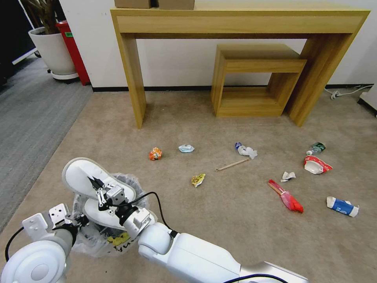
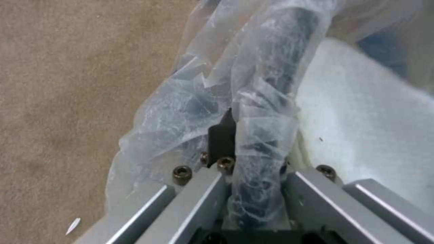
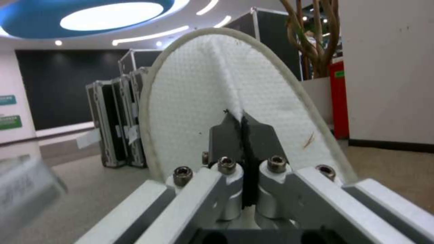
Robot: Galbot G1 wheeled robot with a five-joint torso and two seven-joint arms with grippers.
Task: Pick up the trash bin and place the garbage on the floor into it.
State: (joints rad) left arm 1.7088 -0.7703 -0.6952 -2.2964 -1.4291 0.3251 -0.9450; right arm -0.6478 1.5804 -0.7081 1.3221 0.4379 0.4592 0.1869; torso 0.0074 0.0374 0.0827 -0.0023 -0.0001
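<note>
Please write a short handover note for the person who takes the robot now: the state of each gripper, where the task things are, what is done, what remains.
Left gripper: shut on the trash bin rim, through the bag, at the robot's lower left.
Right gripper: shut on a white slipper, held over the bin.
Done: second slipper lies in the bin.
Left: release the held slipper. On the floor remain the orange wrapper, yellow wrapper, wooden stick, crumpled papers, red wrapper, paper bowl, bottle, carton.
</note>
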